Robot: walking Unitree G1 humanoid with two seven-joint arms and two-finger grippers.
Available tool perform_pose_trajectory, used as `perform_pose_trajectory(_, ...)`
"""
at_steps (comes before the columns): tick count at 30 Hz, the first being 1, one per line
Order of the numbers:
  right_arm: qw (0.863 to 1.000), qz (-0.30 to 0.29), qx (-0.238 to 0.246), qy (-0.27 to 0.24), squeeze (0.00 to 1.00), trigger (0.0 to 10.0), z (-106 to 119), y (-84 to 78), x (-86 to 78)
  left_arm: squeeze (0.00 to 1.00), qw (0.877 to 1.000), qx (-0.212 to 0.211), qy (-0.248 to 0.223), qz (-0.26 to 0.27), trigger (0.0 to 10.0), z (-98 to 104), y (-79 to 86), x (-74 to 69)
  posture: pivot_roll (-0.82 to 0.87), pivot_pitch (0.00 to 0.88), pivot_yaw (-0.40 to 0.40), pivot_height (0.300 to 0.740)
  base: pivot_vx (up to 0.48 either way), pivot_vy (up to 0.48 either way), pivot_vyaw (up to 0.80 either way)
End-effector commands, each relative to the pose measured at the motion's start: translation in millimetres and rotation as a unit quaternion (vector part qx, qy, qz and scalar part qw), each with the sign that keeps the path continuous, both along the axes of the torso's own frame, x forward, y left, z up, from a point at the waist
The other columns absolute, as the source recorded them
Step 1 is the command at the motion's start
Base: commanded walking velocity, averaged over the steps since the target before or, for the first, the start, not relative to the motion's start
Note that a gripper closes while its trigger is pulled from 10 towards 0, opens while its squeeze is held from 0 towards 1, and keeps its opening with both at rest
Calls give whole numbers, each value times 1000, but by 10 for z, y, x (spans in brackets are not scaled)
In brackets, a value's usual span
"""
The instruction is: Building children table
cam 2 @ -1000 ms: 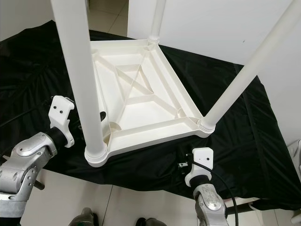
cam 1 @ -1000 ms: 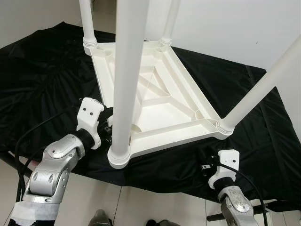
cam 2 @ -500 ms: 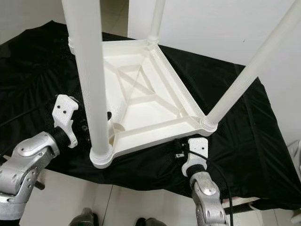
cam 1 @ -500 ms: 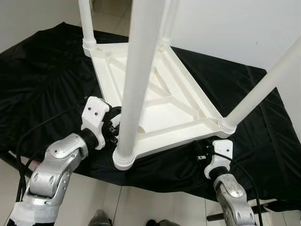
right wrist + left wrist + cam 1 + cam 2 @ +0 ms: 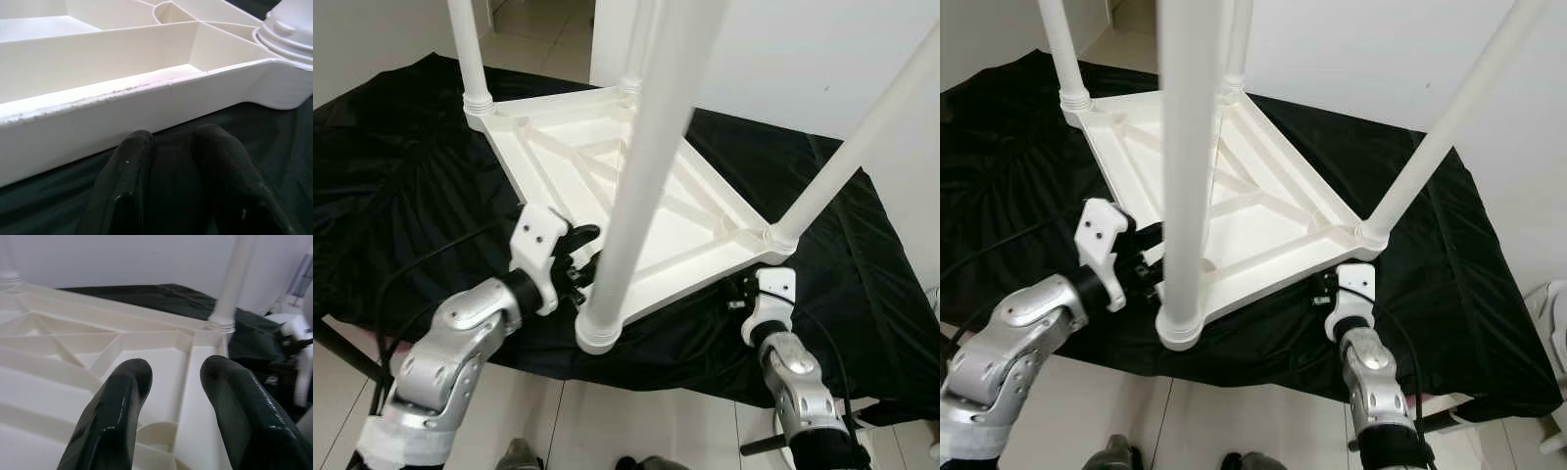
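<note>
The left tool (image 5: 576, 257), at lower centre-left of the left eye view, is seen with its fingers (image 5: 120, 401) parted over the ribbed underside of the children's table (image 5: 607, 186); nothing is gripped. The right tool (image 5: 1330, 290), at lower right of centre, is pressed low against the table's near rim, its fingers (image 5: 132, 171) nearly together on the black cloth (image 5: 401, 176), holding nothing. The table lies upside down on the cloth-draped surface, four legs (image 5: 651, 166) fitted in threaded corner sockets. Assembly is judged nearly complete; next, a firm hold on the rim would be needed for turning it upright. The plastic is smooth, white and moulded; the legs are round and tapered.
</note>
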State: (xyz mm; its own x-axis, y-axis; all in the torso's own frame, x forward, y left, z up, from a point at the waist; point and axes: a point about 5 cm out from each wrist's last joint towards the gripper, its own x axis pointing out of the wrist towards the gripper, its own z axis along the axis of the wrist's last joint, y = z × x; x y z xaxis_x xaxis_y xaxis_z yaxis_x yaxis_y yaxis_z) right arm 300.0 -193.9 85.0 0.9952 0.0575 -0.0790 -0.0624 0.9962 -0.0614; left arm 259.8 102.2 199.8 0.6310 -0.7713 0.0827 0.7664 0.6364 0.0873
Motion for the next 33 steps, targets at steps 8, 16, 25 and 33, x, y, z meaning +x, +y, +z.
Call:
perform_pose_trajectory(8,1000,-16,-8,-4,0,10000,44,-83,182,0,997,-9,-7,-75,10000,83,-173,-97,189,87,-97,740,0,0,0)
perform_pose_trajectory(16,999,-32,-10,-8,0,10000,85,-138,307,0,997,-12,-8,-80,10000,109,-206,-90,189,85,-86,740,0,0,0)
perform_pose_trajectory(25,996,-87,-23,-12,0,10000,169,-202,493,0,995,-24,-6,-92,10000,142,-298,-76,187,87,-83,740,0,0,0)
perform_pose_trajectory(33,993,-117,-19,-28,0,10000,169,-270,468,0,997,-20,-13,-75,10000,122,-325,-3,177,100,-93,740,0,0,0)
